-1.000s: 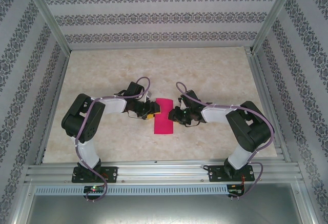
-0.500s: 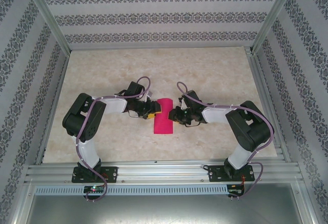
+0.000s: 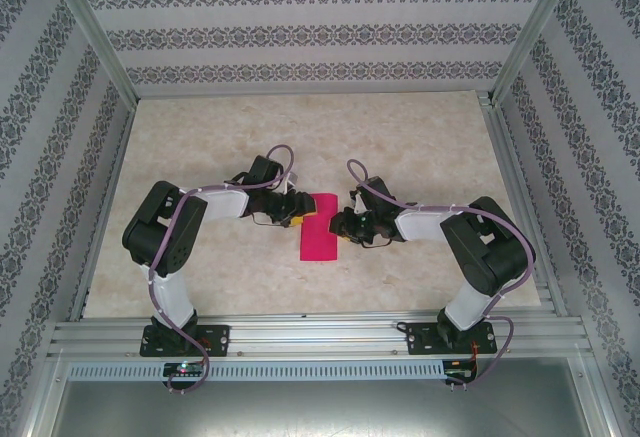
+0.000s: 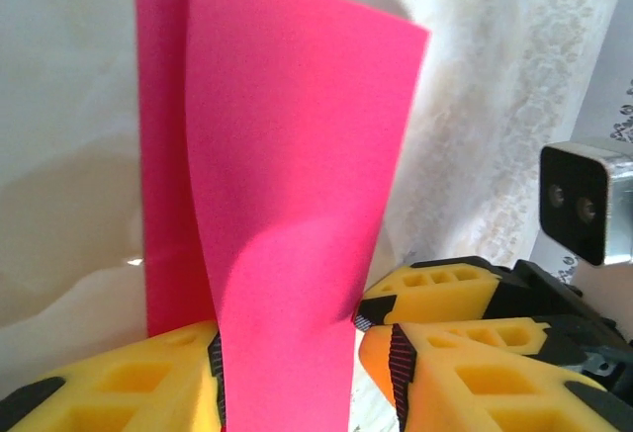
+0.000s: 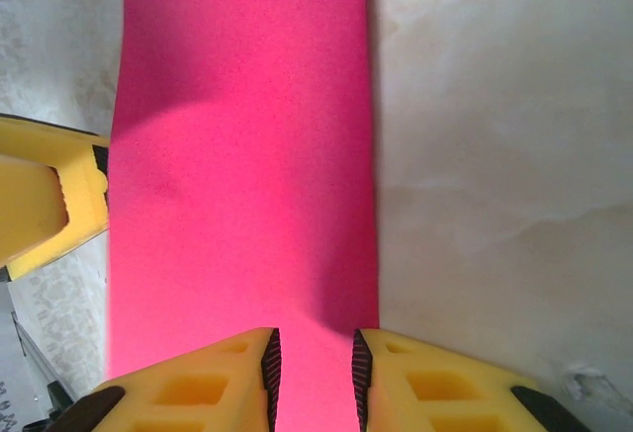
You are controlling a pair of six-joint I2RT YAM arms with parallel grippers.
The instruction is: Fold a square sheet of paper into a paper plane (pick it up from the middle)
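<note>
The square sheet of paper point(image 3: 321, 232) is magenta-pink and lies folded into a narrow strip at the table's centre, between my two grippers. My left gripper point(image 3: 301, 214) is at the strip's upper left edge. In the left wrist view the top flap point(image 4: 297, 185) curls up off the lower layer point(image 4: 163, 215) and runs face-on through my left gripper point(image 4: 307, 378), whose jaws stand apart on either side of it. My right gripper point(image 3: 339, 225) is at the strip's right edge. Seen from the wrist, my right gripper point(image 5: 314, 378) hovers over the paper point(image 5: 242, 155) with a narrow gap between its jaws.
The marble-patterned tabletop point(image 3: 420, 147) is bare around the paper. Aluminium frame rails point(image 3: 310, 337) run along the near edge, and patterned walls close in the back and sides. The other gripper's yellow finger point(image 5: 45, 205) shows at the left of the right wrist view.
My left gripper has edged right and slightly back, over the paper's upper left corner. The right gripper has barely moved.
</note>
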